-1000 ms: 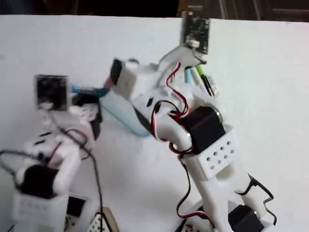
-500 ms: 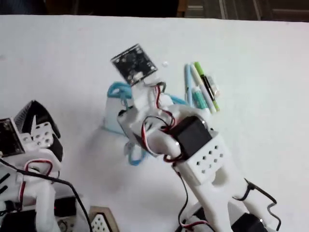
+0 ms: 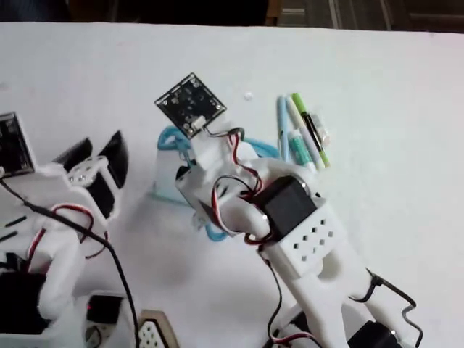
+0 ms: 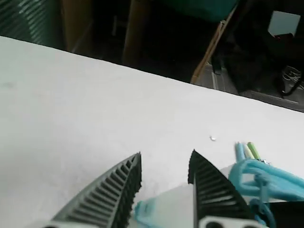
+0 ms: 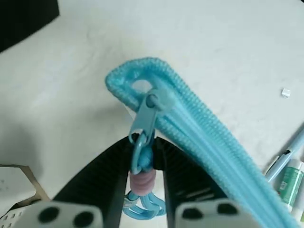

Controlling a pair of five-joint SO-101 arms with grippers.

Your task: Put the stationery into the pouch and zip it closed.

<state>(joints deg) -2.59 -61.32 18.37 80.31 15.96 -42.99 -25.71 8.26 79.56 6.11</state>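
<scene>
The right gripper (image 5: 142, 148) is clenched on the blue zipper pull (image 5: 142, 124), just above its pink bead, at one end of the light blue fabric pouch (image 5: 199, 128). The pouch sits on the white table (image 3: 362, 65) beneath the right arm. A bundle of blue, white and green pens (image 3: 301, 134) lies on the table just beside the pouch. The left gripper (image 4: 165, 154) hangs near the pouch's other side, its black ridged fingers (image 4: 118, 187) spread apart and holding nothing.
</scene>
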